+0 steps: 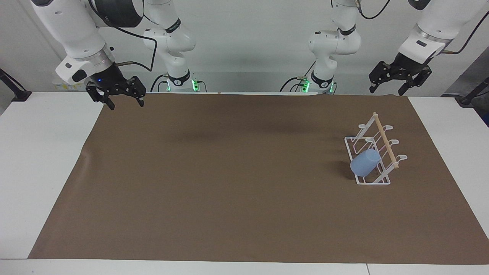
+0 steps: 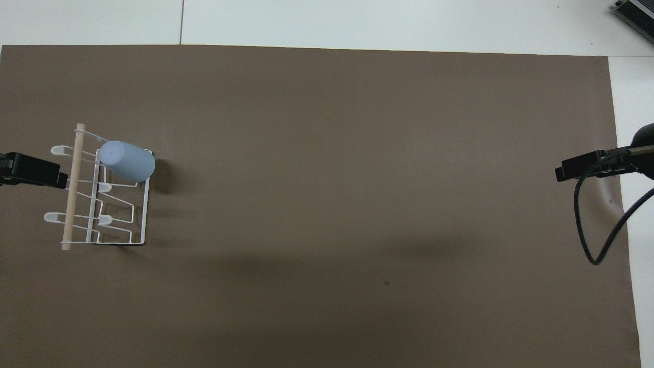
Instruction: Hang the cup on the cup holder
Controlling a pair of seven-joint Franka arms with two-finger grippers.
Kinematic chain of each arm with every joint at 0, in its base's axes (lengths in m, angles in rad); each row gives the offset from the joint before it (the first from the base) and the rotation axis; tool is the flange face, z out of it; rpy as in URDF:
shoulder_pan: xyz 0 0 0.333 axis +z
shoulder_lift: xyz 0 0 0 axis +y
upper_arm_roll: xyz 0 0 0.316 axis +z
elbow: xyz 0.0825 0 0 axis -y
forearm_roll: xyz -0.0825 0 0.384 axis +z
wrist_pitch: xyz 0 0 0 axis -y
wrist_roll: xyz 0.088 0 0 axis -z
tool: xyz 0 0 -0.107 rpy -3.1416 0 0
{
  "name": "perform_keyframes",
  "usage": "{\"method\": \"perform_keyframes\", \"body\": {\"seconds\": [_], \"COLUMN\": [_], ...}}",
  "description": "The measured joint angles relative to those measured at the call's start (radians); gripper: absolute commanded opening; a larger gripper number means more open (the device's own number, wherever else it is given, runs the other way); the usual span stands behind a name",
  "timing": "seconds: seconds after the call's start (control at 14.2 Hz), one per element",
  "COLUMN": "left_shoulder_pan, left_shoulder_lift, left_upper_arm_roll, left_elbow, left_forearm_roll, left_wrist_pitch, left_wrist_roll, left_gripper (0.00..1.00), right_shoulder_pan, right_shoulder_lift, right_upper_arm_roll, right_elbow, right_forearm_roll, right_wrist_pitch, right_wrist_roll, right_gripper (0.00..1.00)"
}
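Blue cup (image 1: 365, 162) tilted on cup holder (image 1: 376, 152) prong, left tool (image 1: 386, 90) (open) well apart

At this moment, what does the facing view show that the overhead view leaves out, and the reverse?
Only the facing view shows much of both arms, their bases, and both sets of jaws open and empty: the left gripper raised over the mat's edge by the cup holder, the right gripper over the mat's edge at its own end. Only the overhead view shows the grey box at the table's corner and the cup's closed base from above. Both show the light-blue cup tilted on a prong of the cup holder, the holder's wooden rod, and the brown mat.
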Motion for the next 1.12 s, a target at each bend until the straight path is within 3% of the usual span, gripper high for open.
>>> {"method": "perform_keyframes", "body": {"seconds": [1.12], "left_shoulder_pan": [-0.025], "left_shoulder_lift": [-0.003], "left_upper_arm_roll": [-0.006], "left_elbow": [0.023], "left_forearm_roll": [0.015], "left_wrist_pitch": [-0.027], "left_wrist_roll": [0.002], "left_gripper": [1.00], "right_shoulder_pan": [0.000], "right_shoulder_lift": [0.000], "right_upper_arm_roll": [0.000], "right_elbow": [0.000], "right_forearm_roll": [0.000], "right_wrist_pitch": [0.000], "right_wrist_roll": [0.000], "right_gripper": [1.00]}}
